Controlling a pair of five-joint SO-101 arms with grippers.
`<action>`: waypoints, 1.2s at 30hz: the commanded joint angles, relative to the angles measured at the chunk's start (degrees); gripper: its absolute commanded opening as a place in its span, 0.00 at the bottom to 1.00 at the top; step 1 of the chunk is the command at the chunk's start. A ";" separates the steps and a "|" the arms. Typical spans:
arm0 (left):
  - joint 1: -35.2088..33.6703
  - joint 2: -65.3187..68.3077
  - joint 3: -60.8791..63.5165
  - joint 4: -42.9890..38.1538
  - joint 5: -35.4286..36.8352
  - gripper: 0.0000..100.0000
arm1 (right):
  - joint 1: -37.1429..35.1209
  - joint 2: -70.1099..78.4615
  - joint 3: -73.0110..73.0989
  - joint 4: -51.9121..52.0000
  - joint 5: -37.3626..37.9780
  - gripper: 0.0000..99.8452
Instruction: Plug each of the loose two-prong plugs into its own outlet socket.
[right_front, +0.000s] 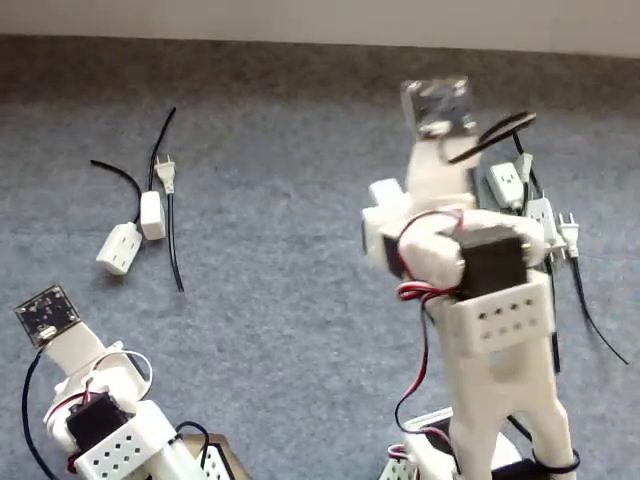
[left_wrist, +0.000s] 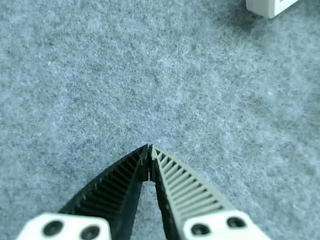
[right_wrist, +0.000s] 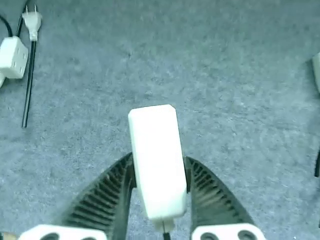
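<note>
The held socket block (right_wrist: 154, 145) is a smooth white oblong with rounded corners. The right gripper (right_wrist: 159, 160) is clamped on it, its ribbed fingers (right_wrist: 112, 192) pressing the two long sides. The front half of the block sticks out past the fingertips, above the grey carpet (right_front: 290, 300).

In the upper left of the high view lies a loose plug (right_front: 165, 172), white with two prongs, on a thin black cord (right_front: 172, 235). Two white socket blocks (right_front: 152, 214) lie just below it, close together and well apart from the right gripper. At the right of that view, beside the right arm (right_front: 480, 300), lie a second plug (right_front: 570, 232) and more white sockets (right_front: 505, 183).

The left gripper (left_wrist: 150, 151) has its fingers together at the tips, holding nothing, over bare carpet.
</note>
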 joint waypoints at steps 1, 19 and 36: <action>-0.57 -0.31 0.92 0.35 0.35 0.03 | -4.26 -3.91 17.98 -12.62 3.08 0.07; -0.57 -0.31 0.92 0.35 0.35 0.03 | -16.04 27.65 38.20 -59.03 3.60 0.14; -0.57 -0.31 0.92 0.35 0.35 0.03 | -13.23 11.03 24.40 -41.01 3.87 0.23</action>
